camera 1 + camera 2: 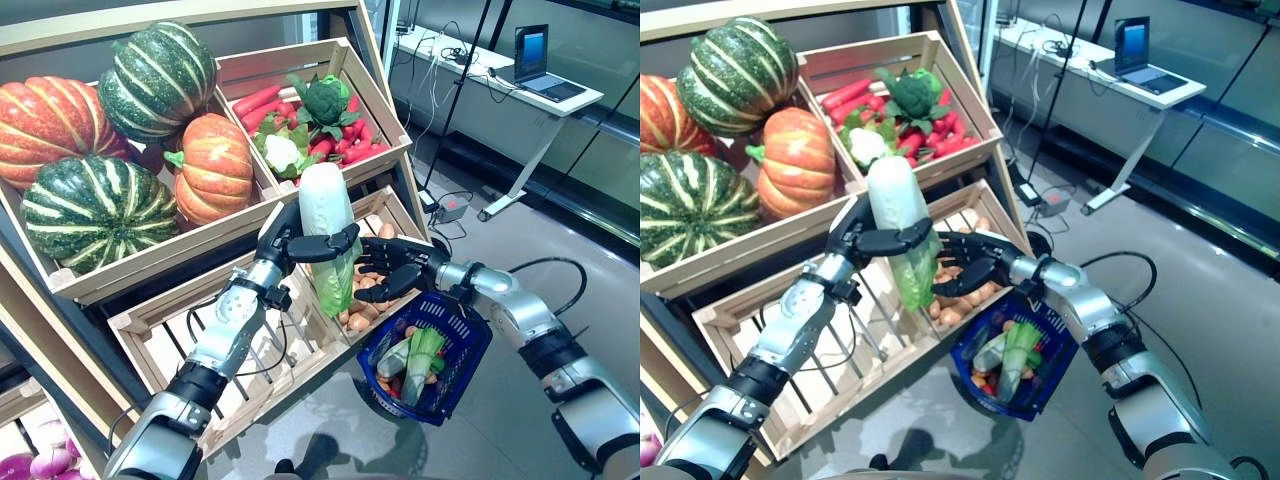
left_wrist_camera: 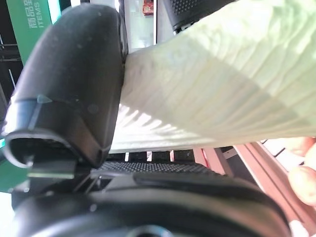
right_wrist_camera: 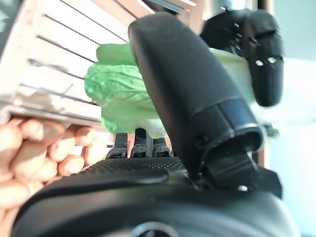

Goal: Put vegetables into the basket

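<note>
I have the napa cabbage (image 1: 327, 232) in my left hand (image 1: 297, 243), fingers and thumb wrapped round its middle; it stands nearly upright, white stem end up, green leafy end down, in front of the lower crate (image 1: 190, 335). My right hand (image 1: 396, 268) sits just right of the cabbage with its fingers open toward the leafy end. In the right wrist view the thumb (image 3: 190, 94) stands in front of the leaves, but that hand is not gripping the cabbage. The blue basket (image 1: 462, 340) hangs below my right wrist, near and to the right of the cabbage, and already has greens and some small orange pieces in it. Potatoes (image 1: 362, 312) lie in the crate's right compartment just behind the hands. On the far shelf, pumpkins (image 1: 120, 140) fill the left crate, while carrots, broccoli and cauliflower (image 1: 305, 115) fill the right one.
</note>
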